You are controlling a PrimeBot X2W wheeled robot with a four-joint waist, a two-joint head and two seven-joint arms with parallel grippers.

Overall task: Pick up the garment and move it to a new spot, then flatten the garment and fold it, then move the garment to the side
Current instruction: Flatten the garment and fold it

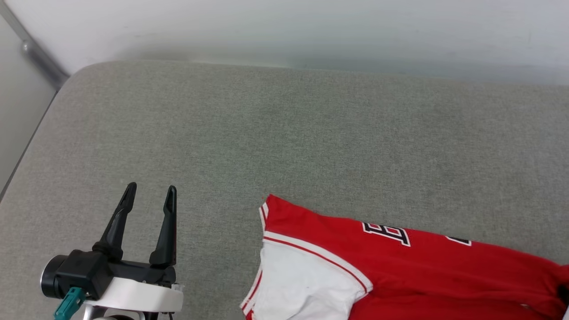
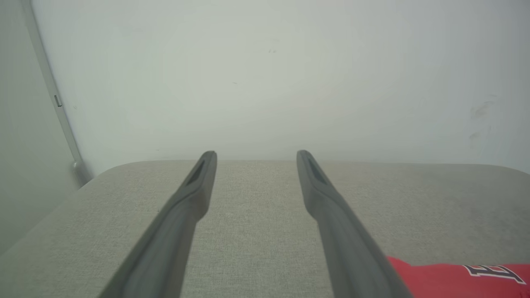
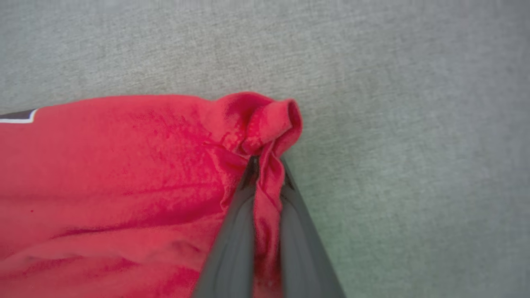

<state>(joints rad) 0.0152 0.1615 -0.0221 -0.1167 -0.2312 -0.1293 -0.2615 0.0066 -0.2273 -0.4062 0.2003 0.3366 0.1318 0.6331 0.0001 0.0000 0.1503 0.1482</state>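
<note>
The garment (image 1: 400, 271), a red jersey with a white side panel and dark white-outlined letters, lies on the grey cushioned surface at the lower right of the head view. My right gripper (image 3: 267, 165) is shut on a bunched red fold at the garment's (image 3: 124, 174) edge, cloth pinched between both fingers. My left gripper (image 1: 151, 195) stands open at the lower left, well left of the jersey, nothing between its fingers. In the left wrist view the left gripper (image 2: 254, 159) points toward the wall, with a corner of the garment (image 2: 455, 281) at the lower right.
The grey fabric surface (image 1: 266, 133) stretches wide behind and left of the jersey. A pale wall (image 1: 311, 31) borders its far edge. A metal post (image 1: 40, 58) runs along the wall at the far left, beside the surface's rounded corner.
</note>
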